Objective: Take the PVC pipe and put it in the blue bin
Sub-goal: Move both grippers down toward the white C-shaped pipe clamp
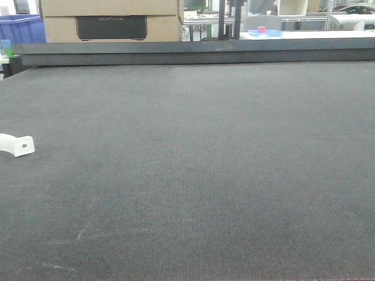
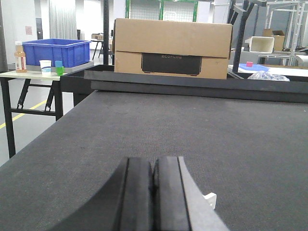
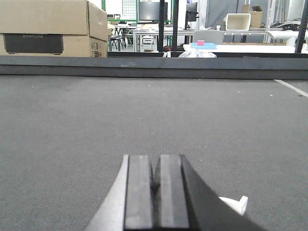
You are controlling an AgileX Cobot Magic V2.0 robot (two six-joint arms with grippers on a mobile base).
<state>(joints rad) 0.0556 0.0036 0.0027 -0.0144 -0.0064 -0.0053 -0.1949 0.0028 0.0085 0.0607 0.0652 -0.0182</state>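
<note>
- Pipe (image 1: 16, 144): shown lying flat on the mat (image 1: 199, 175) at the left edge of the front view. Its holed tab is turned toward frame centre, and part of the curve is cut off by the frame. It is touched by neither arm, so the grab is judged not yet begun.
- Bin (image 2: 57, 51): seen at upper left of the left wrist view, set on a side table (image 2: 29, 74) beyond the mat's far left corner. It is well apart from the pipe, so a long carry is judged necessary.
- Left gripper (image 2: 153, 192): held low and level over the mat at bottom centre of its view, pointed toward the box (image 2: 172, 48). The pads are pressed together on nothing. This arm is on the same side as the pipe and the bin, so it is judged the likelier one for the grab. The jaws must be spread first.
- Right gripper (image 3: 154, 192): posed likewise, low and level, with pads pressed together on nothing. It is judged to be parked.
- White scrap (image 2: 210, 198) and second scrap (image 3: 236, 204): seen at lower right of each wrist view, just beside the gripper. Whether either is the pipe cannot be told.
</note>
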